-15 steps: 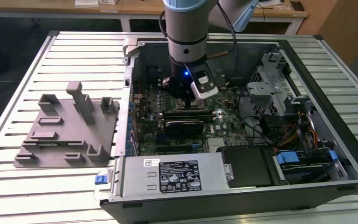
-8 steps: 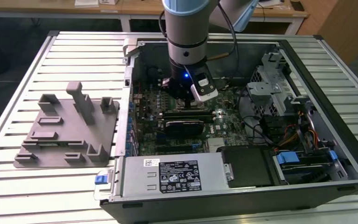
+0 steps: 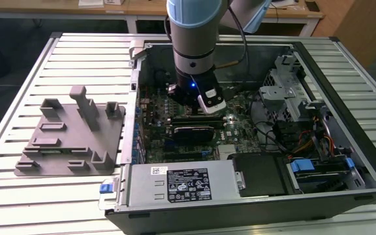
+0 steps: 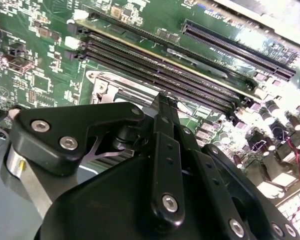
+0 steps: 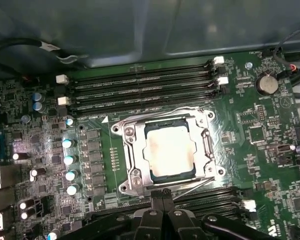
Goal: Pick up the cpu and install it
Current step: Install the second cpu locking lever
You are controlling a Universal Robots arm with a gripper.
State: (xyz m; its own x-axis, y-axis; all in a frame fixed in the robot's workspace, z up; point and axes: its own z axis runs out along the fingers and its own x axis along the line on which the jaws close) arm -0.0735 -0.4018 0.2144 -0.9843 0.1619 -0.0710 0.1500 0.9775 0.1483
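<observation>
In the first wrist view the cpu point(image 5: 169, 150), a silver square with a smudged top, lies flat inside the metal socket frame point(image 5: 127, 150) on the green motherboard. My gripper point(image 5: 162, 192) hovers just beside the frame's edge, fingers pressed together with nothing between them. The second wrist view looks along the black gripper point(image 4: 162, 100) toward part of the socket frame point(image 4: 110, 87). In the exterior view the arm reaches down into the open computer case, with the gripper point(image 3: 193, 113) low over the board.
Memory slots point(image 5: 140, 90) run alongside the socket. The case wall point(image 3: 142, 49), a drive cage point(image 3: 286, 93) and the power supply point(image 3: 181, 183) surround the work area. A grey fixture block point(image 3: 70, 142) sits on the slatted table at the exterior view's left.
</observation>
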